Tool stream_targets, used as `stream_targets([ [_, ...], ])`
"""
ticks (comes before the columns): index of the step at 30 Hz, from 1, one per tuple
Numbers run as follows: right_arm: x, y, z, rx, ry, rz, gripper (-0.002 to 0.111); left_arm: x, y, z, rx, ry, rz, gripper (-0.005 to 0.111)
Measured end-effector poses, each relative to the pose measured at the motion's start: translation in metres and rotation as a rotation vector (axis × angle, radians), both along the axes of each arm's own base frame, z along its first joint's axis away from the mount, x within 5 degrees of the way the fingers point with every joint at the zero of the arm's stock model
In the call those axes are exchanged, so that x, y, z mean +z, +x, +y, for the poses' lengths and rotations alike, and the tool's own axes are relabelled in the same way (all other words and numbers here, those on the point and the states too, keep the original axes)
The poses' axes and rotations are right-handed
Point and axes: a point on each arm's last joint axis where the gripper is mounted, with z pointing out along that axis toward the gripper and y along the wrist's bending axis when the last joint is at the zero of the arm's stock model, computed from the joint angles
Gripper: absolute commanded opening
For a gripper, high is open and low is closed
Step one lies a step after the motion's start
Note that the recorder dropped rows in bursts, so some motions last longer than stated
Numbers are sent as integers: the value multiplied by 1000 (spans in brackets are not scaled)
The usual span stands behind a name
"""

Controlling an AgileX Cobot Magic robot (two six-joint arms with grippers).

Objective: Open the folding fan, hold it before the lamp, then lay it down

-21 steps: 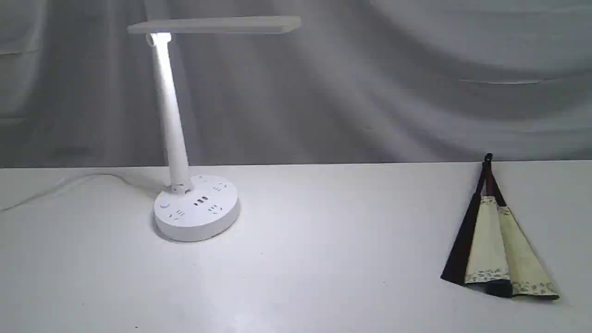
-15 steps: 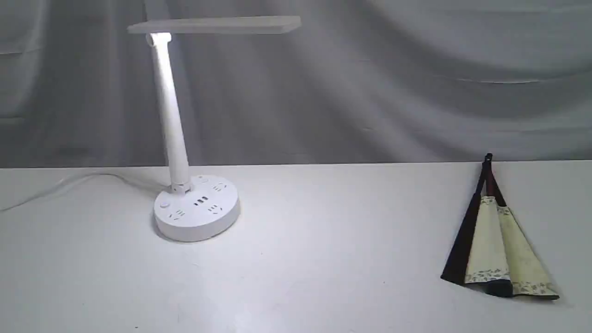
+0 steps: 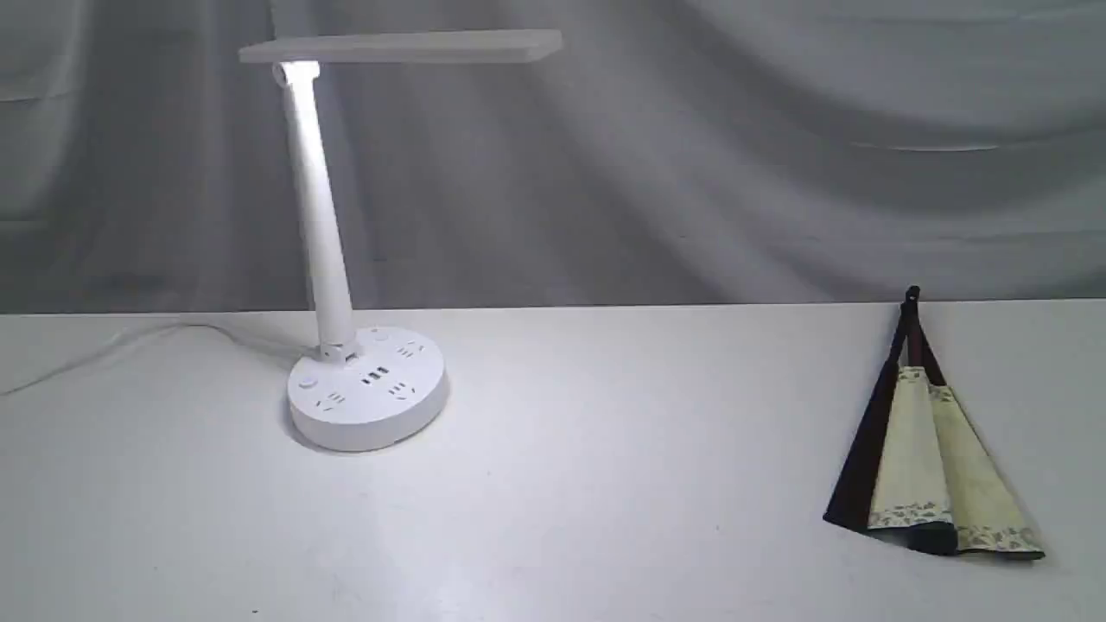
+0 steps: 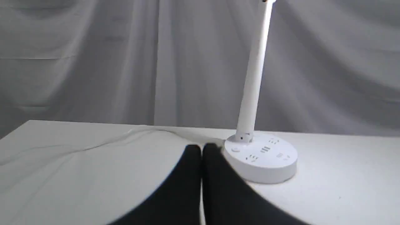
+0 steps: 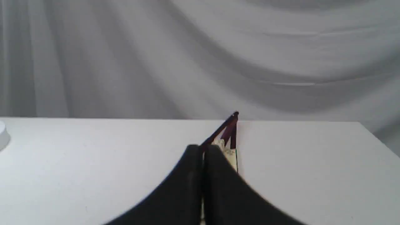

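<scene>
Well apart from the lamp [image 3: 367, 393], the folding fan [image 3: 918, 458] is lying barely parted, opening unstarted; left tool [image 4: 202, 148] and right tool [image 5: 203, 148] are resting pressed together, empty, likely needing to spread first.

A white tabletop [image 3: 605, 484] is stretching across the lower half of the frame, while a grey cloth backdrop [image 3: 734, 173] is hanging behind it in loose, sweeping folds, filling the upper half.
</scene>
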Motion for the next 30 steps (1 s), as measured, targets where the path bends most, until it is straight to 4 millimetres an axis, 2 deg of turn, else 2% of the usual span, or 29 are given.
stream_targets([
  [6,6,0,0,8,77,-81,0,5,0,0,-4,-122,-31,0],
  [9,10,-1,1,10,95,-89,0,21,-3,0,-10,-150,-69,0],
  [15,41,-8,2,19,108,-153,0,58,-15,-1,-23,-157,-89,0],
  [21,76,-20,6,41,139,-191,0,84,-29,-2,-34,-152,-53,0],
  [25,97,-31,9,55,142,-188,0,95,-39,-3,-41,-147,9,0],
  [30,110,-39,10,58,124,-184,0,103,-48,-4,-45,-142,58,0],
])
